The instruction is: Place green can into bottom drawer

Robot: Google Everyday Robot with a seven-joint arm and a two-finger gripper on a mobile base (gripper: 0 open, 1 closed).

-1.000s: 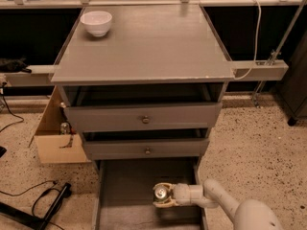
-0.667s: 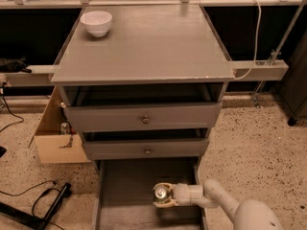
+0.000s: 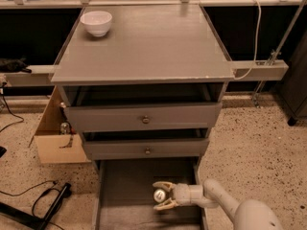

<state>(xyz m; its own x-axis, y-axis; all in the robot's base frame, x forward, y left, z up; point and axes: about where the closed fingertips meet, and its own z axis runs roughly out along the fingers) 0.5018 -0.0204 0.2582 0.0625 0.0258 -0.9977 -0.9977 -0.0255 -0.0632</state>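
The green can (image 3: 159,194) is falling into the pulled-out bottom drawer (image 3: 125,188), right of its middle; mostly its silver top shows from above. My gripper (image 3: 158,196) reaches in from the lower right, above the drawer. Its two pale fingers (image 3: 163,185) lie either side of the can and are spread wider than it, with a small gap on each side. The jaws are open. The arm runs off toward the bottom right corner.
A white bowl (image 3: 96,22) sits at the back left of the cabinet top (image 3: 144,47). Two upper drawers (image 3: 144,116) with brass knobs stand slightly open above the gripper. A cardboard box (image 3: 53,140) and black cables (image 3: 48,205) lie on the floor to the left.
The fingers have spread apart from the can, which they held tightly before. The arm stays in the same spot over the drawer while the can drops from the fingers.
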